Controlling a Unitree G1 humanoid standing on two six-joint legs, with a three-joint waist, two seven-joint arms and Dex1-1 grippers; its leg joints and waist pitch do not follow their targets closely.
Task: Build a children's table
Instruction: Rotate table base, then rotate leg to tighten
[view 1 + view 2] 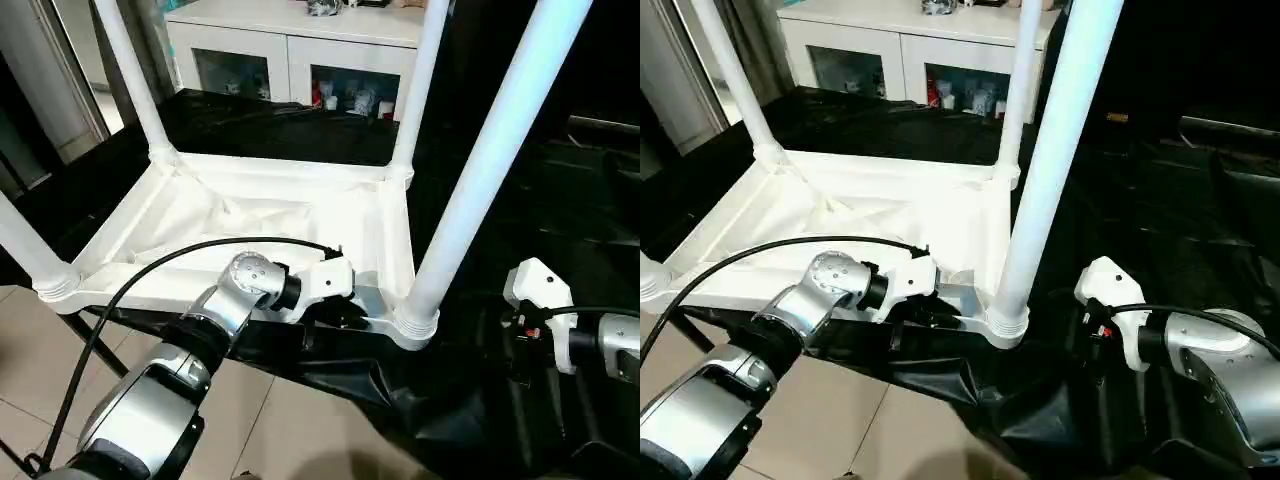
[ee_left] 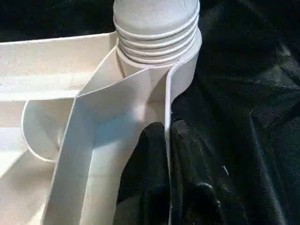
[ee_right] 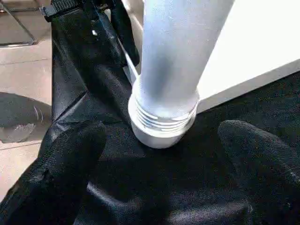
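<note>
The tabletop [image 1: 250,225] lies upside down on a black sheet [image 1: 1160,200], ribbed underside up, its near edge overhanging the tiled floor [image 1: 40,330]. Four legs stand in its corner sockets: the near right leg [image 1: 480,170], the far right leg [image 1: 420,80], the far left leg [image 1: 130,75] and the near left leg [image 1: 25,245]. All four run out of the head views at the top or side, so their free ends are cut off. The near left socket sits at the picture's edge in the right eye view and only part of it shows.

Two grippers are in view. The left gripper [image 2: 166,159] is at the near rim of the tabletop, just beside the near right socket [image 2: 157,47]. In the head views its fingers are tucked under the white wrist housing and hard to make out. The left wrist view shows them as two dark shapes, one on each side of the thin upright rim wall, pressed against it: the pincer is clamped on the tabletop's rim.

The right gripper [image 3: 164,164] hangs over the sheet to the right of the near right leg, apart from it. Its fingers [image 3: 70,159] stand wide apart, with the ribbed foot of that leg between them further off, untouched.

A white cabinet [image 1: 300,50] stands behind; its contents are too small to name.
</note>
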